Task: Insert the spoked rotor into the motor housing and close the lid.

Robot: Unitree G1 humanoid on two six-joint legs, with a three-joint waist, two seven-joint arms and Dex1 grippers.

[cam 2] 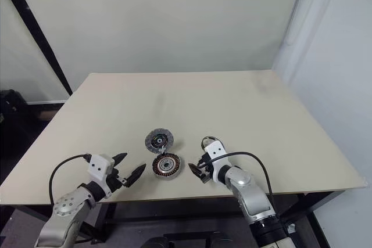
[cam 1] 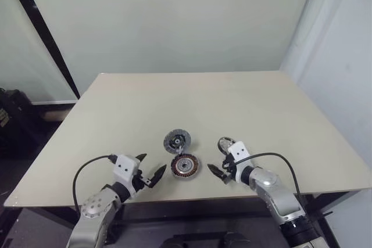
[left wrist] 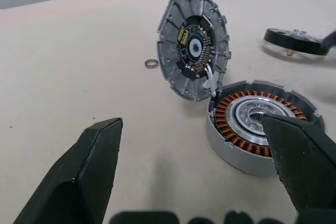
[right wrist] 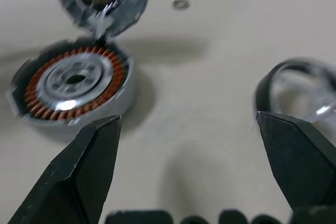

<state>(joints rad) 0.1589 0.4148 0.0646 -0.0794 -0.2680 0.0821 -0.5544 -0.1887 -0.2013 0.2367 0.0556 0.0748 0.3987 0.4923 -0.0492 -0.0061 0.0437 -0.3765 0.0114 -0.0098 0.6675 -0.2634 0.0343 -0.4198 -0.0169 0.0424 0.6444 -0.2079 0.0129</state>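
Observation:
The motor housing (cam 1: 185, 166), a round disc with copper windings around a silver centre, lies open near the table's front edge. The lid (cam 1: 177, 141) stands tilted up at its far rim, its inner side showing (left wrist: 194, 45). The spoked rotor (cam 1: 224, 143) lies on the table to the right of the housing, partly hidden behind my right wrist, and its shiny rim (right wrist: 307, 90) shows past one right finger. My left gripper (cam 1: 150, 166) hangs open just left of the housing, holding nothing. My right gripper (cam 1: 220, 173) is open between housing and rotor, also holding nothing.
A tiny metal ring (left wrist: 151, 63) lies on the table beside the lid. The beige table (cam 1: 192, 97) stretches far back. Its front edge runs just below both grippers. A wall stands close on the right.

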